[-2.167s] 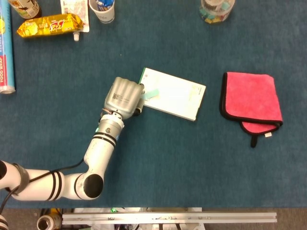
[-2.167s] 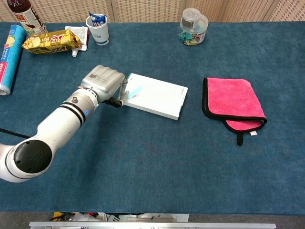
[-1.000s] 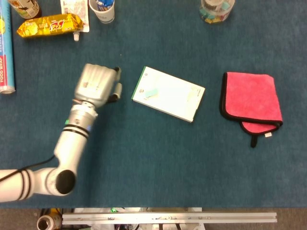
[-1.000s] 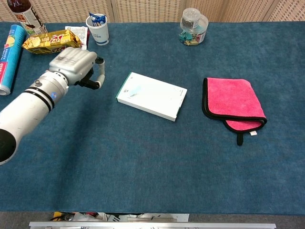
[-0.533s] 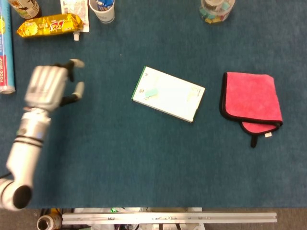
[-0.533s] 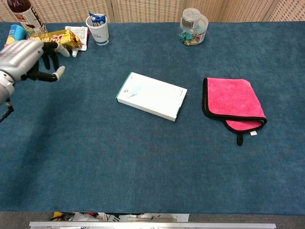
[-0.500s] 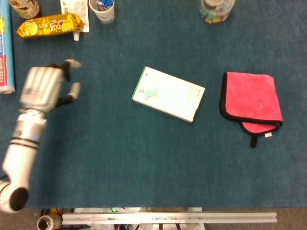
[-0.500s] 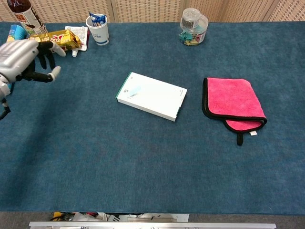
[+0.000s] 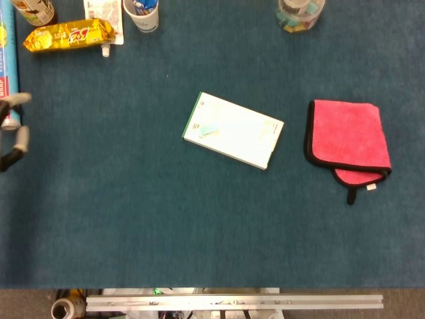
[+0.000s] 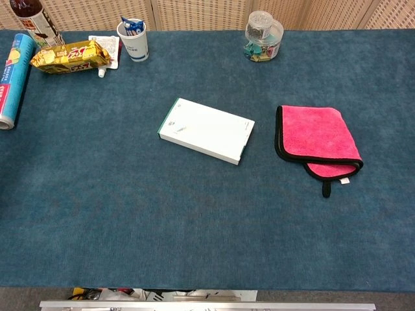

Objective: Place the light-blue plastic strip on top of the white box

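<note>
I log: light-blue plastic strip [image 9: 210,129] on flat white box [image 9: 234,130]; folded pink cloth [image 9: 348,137] to its right.

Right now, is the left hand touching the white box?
Apart. The head view shows the left hand at the frame's left edge, with bare table between it and the box.

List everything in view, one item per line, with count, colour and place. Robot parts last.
white box: 1, white with a green edge, table centre.
light-blue plastic strip: 1, pale blue, lying on the box near its left end.
cloth: 1, pink with black trim, folded, right of the box.
snack packet: 1, yellow, far left corner.
paper cup: 1, white, right of the packet.
clear jar: 1, transparent, far edge.
wrap roll: 1, blue, left edge.
bottle: 1, dark, far left corner.
table: 1, blue covering.
left hand: fingertips only, left edge of the head view, holding nothing.
</note>
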Robot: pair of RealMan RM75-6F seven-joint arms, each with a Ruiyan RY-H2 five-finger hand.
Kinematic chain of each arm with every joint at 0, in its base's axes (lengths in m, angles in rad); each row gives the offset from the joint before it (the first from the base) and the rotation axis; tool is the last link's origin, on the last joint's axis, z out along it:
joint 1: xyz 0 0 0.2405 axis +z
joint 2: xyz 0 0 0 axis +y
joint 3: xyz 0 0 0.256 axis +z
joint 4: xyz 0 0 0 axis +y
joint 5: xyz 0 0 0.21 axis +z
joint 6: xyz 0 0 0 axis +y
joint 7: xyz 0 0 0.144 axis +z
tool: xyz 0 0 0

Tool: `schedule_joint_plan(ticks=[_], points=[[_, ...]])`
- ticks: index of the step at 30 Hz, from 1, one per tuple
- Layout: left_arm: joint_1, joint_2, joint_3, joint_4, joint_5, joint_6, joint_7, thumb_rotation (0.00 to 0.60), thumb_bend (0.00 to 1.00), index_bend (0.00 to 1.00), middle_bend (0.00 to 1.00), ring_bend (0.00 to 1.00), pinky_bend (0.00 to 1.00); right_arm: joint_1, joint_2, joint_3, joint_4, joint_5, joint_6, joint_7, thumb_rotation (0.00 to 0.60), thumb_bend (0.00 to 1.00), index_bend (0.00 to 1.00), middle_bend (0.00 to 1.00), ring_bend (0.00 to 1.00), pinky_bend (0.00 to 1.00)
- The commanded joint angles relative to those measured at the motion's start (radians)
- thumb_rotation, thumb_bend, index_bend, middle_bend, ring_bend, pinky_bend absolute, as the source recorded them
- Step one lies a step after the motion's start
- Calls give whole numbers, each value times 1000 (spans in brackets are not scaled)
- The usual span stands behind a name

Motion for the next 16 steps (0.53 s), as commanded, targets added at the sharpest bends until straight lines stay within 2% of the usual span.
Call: schedule_joint_plan(ticks=[1,8,16], points=[[52,5,8,13,28,48,-32,600,436,287,433,394,439,-1,-9,-2,4,-1,2,-11,600,165,344,422,402,491],[112,30,23,-17,58,78,-30,600,436,304,431,394,407,2,-29,-6,2,-11,3,-43,600,165,344,422,402,491],[139,30,4,-27,67,74,-28,600,435,309,430,394,405,12,-47,-8,12,-9,-16,-45,600,165,343,422,401,491]])
